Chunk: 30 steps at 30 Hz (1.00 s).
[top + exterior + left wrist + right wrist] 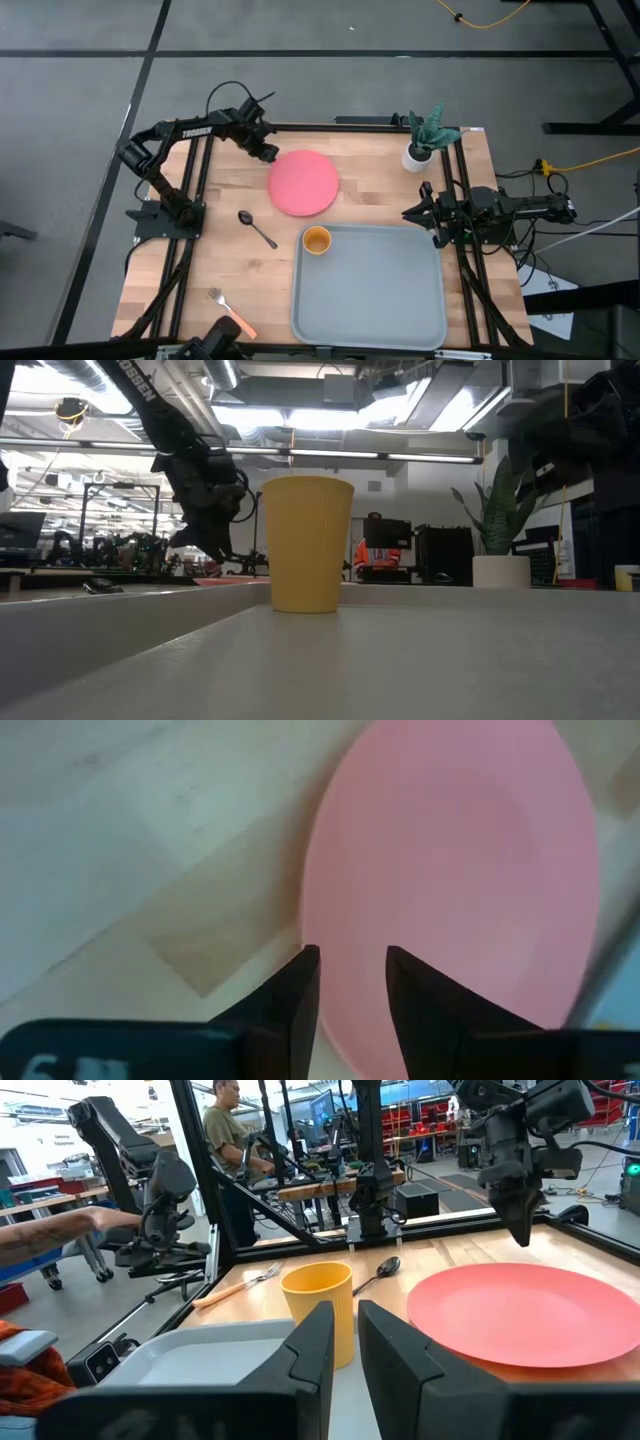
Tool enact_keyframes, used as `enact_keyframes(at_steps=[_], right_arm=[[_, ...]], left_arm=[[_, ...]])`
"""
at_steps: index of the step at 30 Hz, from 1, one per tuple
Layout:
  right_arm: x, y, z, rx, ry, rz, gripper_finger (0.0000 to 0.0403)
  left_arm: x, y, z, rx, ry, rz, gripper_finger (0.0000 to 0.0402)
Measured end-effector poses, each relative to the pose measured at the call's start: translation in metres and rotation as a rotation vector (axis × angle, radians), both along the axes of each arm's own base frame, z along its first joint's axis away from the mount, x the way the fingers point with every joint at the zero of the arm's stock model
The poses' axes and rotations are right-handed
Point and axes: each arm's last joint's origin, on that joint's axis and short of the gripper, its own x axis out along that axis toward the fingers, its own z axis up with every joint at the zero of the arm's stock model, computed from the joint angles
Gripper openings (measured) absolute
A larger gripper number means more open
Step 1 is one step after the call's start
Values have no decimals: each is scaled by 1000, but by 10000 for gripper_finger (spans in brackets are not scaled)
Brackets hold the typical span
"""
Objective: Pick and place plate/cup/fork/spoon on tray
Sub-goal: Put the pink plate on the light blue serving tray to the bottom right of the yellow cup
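The coral-pink plate [303, 182] lies flat on the wooden table, far of centre. My left gripper [270, 153] hangs open just above the plate's far-left rim [310, 910], slanting down, its fingers on either side of the rim line without touching. The yellow-orange cup [316, 240] stands upright in the far-left corner of the grey tray [370, 295]. The dark spoon [257, 228] lies left of the tray. The orange-handled fork [228, 308] lies near the front-left edge. My right gripper [408, 213] waits at the table's right side, level, its fingers a narrow gap apart with nothing between them.
A white pot with a green plant [425, 142] stands at the far right corner. Black frame rails run along the table's left and right sides. Bare wood lies between the plate and the tray. People show in the room beyond the table [225, 1120].
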Motion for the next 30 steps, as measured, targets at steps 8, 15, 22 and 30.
enact_keyframes(at_steps=[8,15,22,30], right_arm=[[0,0,0,0,0,0,56],[0,0,0,-2,0,0,56],[0,0,0,-5,-1,0,56],[0,0,0,-1,0,0,56]], left_arm=[[2,-2,-2,84,109,38,109],[10,-8,-1,78,90,4,107],[19,-16,-1,137,130,-44,107],[21,-18,-2,183,183,-31,107]])
